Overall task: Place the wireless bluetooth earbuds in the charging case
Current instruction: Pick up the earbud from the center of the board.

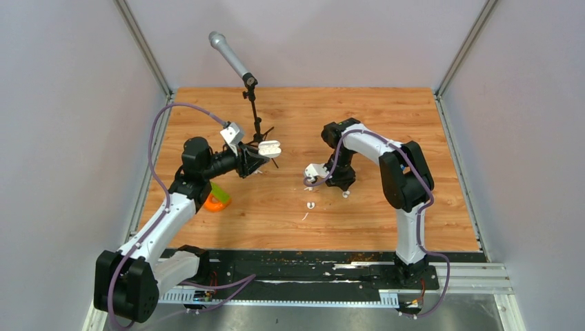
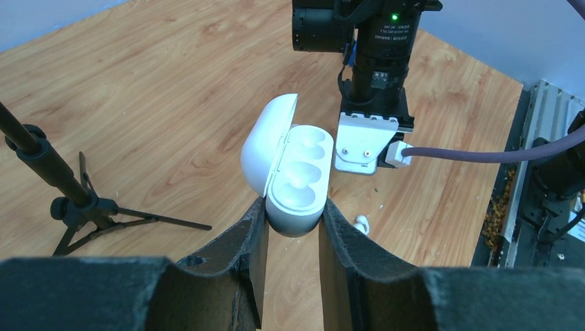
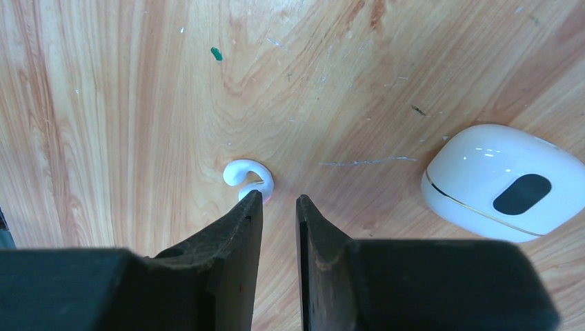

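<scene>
While in gripper (image 2: 292, 219) (left), charging case (image 2: 298, 181).

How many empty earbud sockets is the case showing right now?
2, both in the open charging case clamped in the left gripper: the near socket closest to the gripper, the far socket just beyond it. Neither is hidden.

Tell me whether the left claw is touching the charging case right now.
Touching. The left wrist view shows the left claw with its fingers pressed against both sides of the open charging case, at its lower half, with no gap visible.
</scene>
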### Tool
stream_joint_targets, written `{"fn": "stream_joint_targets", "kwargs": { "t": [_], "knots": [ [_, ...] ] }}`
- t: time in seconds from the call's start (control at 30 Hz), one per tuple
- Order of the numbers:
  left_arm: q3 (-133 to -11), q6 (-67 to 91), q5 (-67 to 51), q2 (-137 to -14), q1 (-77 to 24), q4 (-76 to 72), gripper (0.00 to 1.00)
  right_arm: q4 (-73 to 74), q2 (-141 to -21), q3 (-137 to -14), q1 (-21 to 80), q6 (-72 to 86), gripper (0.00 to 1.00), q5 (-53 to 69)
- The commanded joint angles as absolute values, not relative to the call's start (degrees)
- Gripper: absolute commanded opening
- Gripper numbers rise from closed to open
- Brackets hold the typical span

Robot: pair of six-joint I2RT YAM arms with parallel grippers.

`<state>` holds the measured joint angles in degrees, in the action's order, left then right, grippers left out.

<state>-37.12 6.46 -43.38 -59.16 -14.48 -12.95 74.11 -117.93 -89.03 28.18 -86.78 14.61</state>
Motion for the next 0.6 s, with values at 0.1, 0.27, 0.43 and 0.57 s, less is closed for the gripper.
{"fn": "stream_joint_targets", "kwargs": {
  "t": [0.1,0.27,0.43,0.57],
  "knots": [
    [-38.76,5.89,-43.38,-59.51,-13.97,-13.84,0.00,74.88,-118.05,-88.31,28.02,-89.31,0.25,14.62],
    [-38.61,5.54,-43.02,-59.72,-13.89,-13.80,0.00,74.93,-117.30,-86.98,27.99,-89.73,0.25,14.48],
    [-38.58,5.71,-42.80,-59.85,-13.82,-13.75,0.00,75.19,-116.72,-86.10,27.98,-89.74,0.25,14.87],
    [-38.33,5.80,-42.72,-59.85,-13.86,-13.99,0.00,75.97,-116.38,-86.26,27.97,-89.72,0.25,15.48]
  ]
}}
